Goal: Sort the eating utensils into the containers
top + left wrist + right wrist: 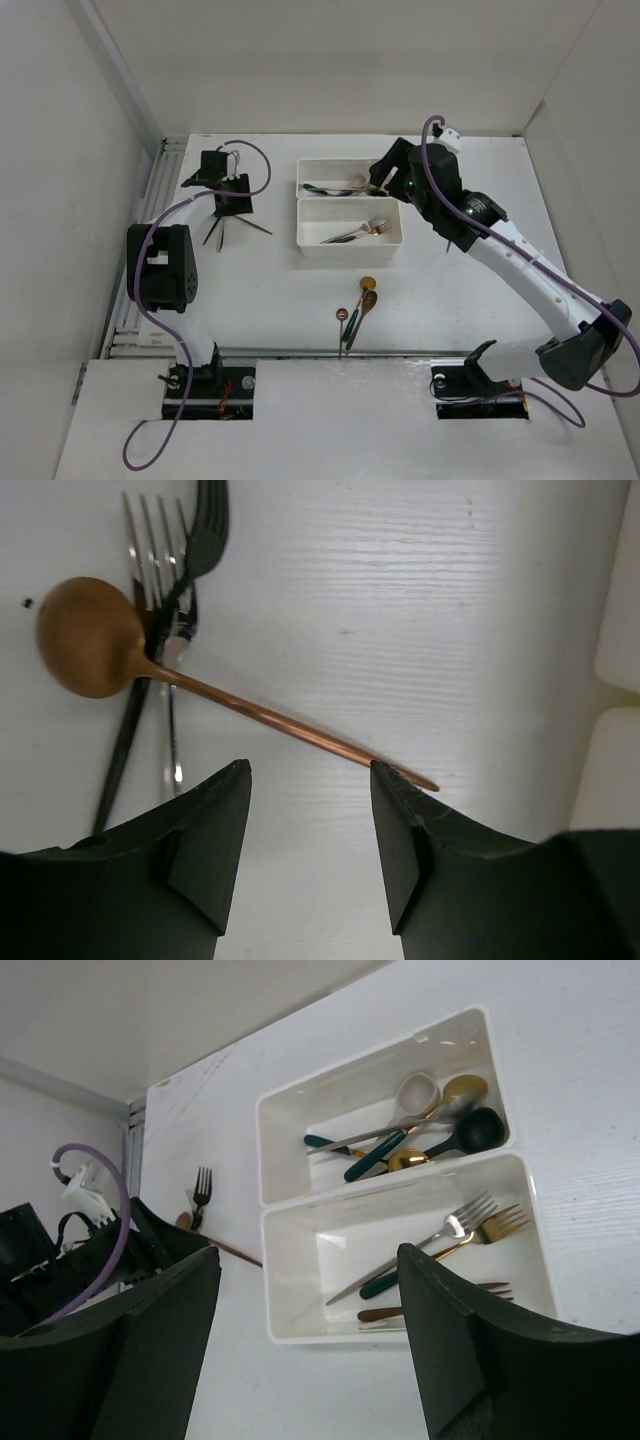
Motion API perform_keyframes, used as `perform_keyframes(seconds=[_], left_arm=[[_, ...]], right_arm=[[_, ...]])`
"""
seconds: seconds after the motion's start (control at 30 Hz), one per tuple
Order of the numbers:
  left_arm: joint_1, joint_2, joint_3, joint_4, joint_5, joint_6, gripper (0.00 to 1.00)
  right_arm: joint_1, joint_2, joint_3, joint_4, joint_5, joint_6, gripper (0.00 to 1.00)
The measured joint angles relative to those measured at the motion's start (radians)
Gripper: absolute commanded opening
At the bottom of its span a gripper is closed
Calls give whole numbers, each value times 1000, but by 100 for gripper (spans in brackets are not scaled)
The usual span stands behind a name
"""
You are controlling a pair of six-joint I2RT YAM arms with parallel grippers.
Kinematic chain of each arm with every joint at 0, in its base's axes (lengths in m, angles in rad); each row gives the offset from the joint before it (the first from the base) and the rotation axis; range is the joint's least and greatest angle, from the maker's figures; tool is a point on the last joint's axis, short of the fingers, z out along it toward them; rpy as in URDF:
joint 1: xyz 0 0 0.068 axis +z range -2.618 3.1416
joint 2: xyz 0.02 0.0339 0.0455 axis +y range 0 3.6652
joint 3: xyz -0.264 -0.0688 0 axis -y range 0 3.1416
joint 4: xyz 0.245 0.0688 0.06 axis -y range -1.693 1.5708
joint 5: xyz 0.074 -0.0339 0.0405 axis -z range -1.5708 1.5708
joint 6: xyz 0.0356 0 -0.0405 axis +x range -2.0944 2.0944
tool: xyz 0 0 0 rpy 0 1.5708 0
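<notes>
Because the copper spoon, upper left of the left wrist view on the surface, looks light, stiff and slippery, I plan a mid-handle pinch; left end effector and right end effector gape wide, empty.

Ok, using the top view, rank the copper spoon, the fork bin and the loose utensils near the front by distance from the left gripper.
1. copper spoon, right beside the left gripper.
2. fork bin, off to the right.
3. loose utensils, front centre.
</notes>
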Motion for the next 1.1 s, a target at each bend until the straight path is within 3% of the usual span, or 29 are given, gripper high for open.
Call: perform_keyframes(seconds=[0.3,0.53,0.67,0.8,1.1], left_arm=[[-35,135,48,-44,-137,-150,47],[-30,140,48,-60,-172,-213,47],[-30,180,93,-67,-188,-225,37],[-29,211,130,-54,-193,-237,1],[-17,207,128,-46,-157,-230,0]], right_arm=[[-20,-60,-13,-16,51,-7,76],[-20,-95,-39,-18,79,-7,76],[-26,-95,-48,-19,84,-6,76],[-30,-95,-49,-27,99,-7,76],[-47,-114,-55,-38,131,-7,76]])
